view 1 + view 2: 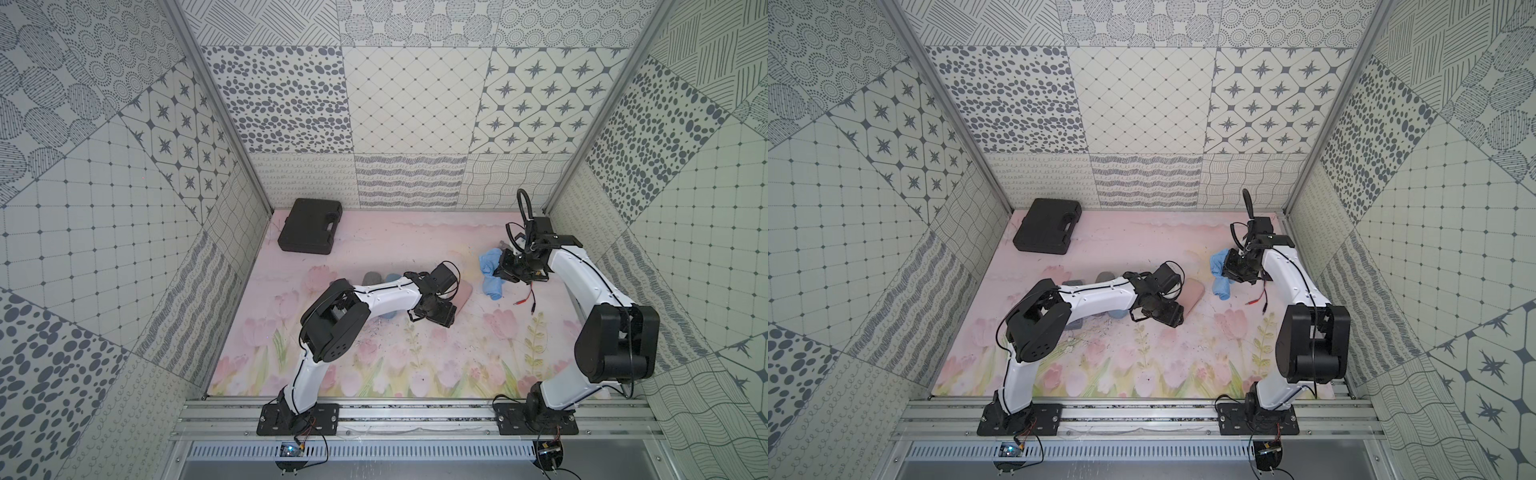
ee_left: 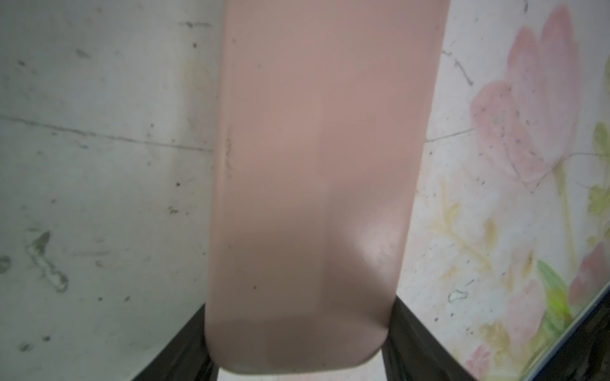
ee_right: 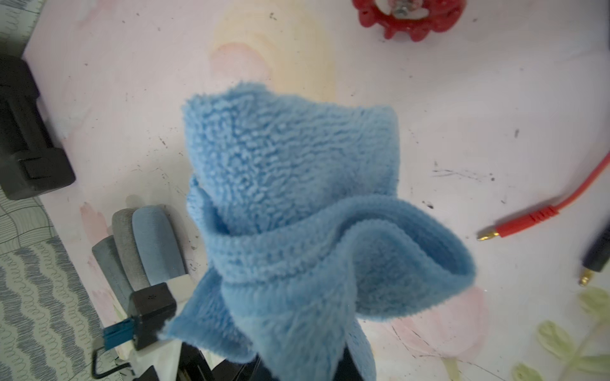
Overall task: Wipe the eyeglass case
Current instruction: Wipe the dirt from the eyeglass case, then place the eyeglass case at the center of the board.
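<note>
Here the left end effector (image 2: 298, 339) is clamped on one end of the pink case (image 2: 307, 184), with a black finger (image 2: 185, 349) pressed to each long side. In both top views the case (image 1: 465, 296) (image 1: 1194, 297) lies near the middle of the flowered counter (image 1: 395, 249), sticking out from under the left wrist toward the right arm. The right end effector (image 3: 274, 366) is closed on a bunched blue cloth (image 3: 290, 204), which hangs near the case but apart from it. Red and black leads (image 1: 525, 300) lie just beside the cloth. A black box (image 1: 309, 228) sits in the far left corner. Grey and blue pouches (image 3: 145, 244) lie by the left arm, and a red wheel (image 3: 409, 16) shows at the edge of the right wrist view.
</note>
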